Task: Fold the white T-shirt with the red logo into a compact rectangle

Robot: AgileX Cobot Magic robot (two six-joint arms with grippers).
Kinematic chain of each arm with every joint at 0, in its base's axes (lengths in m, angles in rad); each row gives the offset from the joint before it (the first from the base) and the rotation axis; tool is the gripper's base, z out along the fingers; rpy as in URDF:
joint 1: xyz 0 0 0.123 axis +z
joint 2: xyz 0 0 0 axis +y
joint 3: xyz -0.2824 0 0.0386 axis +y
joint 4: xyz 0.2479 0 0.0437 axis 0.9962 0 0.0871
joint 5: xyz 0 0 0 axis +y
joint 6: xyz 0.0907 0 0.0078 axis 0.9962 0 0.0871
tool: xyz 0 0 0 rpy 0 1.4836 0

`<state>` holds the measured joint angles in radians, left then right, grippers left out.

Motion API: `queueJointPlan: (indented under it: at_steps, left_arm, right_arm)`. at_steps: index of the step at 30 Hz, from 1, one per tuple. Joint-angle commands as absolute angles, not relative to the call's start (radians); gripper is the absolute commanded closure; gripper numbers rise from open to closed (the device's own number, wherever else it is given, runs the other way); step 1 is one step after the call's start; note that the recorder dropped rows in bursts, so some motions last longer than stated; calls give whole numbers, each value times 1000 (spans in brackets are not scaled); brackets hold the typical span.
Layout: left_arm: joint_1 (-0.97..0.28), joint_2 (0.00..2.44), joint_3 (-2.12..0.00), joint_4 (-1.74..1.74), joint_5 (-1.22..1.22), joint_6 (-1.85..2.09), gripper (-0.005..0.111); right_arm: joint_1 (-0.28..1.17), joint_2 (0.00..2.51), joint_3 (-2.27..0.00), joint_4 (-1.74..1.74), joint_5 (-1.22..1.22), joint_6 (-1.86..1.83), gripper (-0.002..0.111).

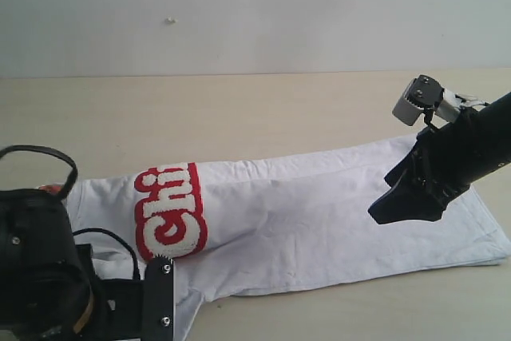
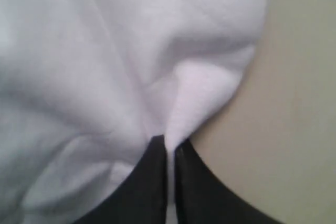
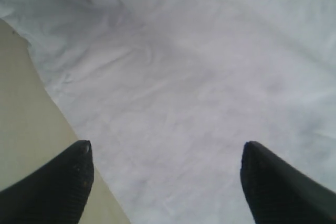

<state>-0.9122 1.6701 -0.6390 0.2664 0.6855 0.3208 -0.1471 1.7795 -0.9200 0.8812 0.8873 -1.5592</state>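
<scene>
White cotton T-shirt (image 1: 319,213) lies on the pale beige desk (image 1: 239,109), folded lengthwise into a long band that runs from lower left to right in the exterior view; the left arm (image 1: 48,277) sits low at the shirt's near left end, its left gripper (image 2: 170,142) with black fingers (image 2: 147,182) clenched on a pinch of white cloth at the shirt's edge; the right arm (image 1: 479,145) slants down from the right, its right gripper (image 3: 166,143) over the plain end of the shirt, fingers spread wide with nothing between them. Its red logo band (image 1: 169,212) crosses the shirt near the left end; the fuzzy white letters read "Chi", the rest curving out of sight over the fold.
</scene>
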Motion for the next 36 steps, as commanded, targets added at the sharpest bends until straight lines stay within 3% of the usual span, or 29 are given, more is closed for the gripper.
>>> queueJointPlan:
  at_steps: [1, 7, 15, 20, 23, 26, 28, 30, 36]
  left_arm:
    - [-918, 1498, -681, 278, 843, 343, 107]
    - [-906, 1411, -737, 504, 695, 332, 107]
    - [-695, 1532, -841, 793, 529, 229, 107]
    - [-598, 1608, -890, 800, 371, 215, 106]
    - [-579, 1650, -897, 794, 299, 194, 92]
    - [-584, 1664, -897, 790, 283, 194, 62]
    - [-586, 1664, -897, 787, 290, 194, 36]
    - [-586, 1660, -906, 787, 325, 194, 19]
    - [-586, 1655, -969, 829, 625, 133, 15]
  right_arm:
    - [-150, 1779, -926, 891, 883, -1569, 34]
    - [-150, 1779, -926, 904, 900, -1569, 34]
    - [-150, 1779, -926, 905, 899, -1569, 34]
    - [-150, 1779, -926, 905, 901, -1569, 34]
    - [-150, 1779, -926, 905, 899, -1569, 34]
    - [-150, 1779, -926, 905, 893, -1569, 34]
    - [-150, 1779, -926, 905, 889, -1569, 34]
    - [-150, 1779, -926, 905, 889, -1569, 34]
    - [-150, 1779, -926, 905, 890, -1569, 34]
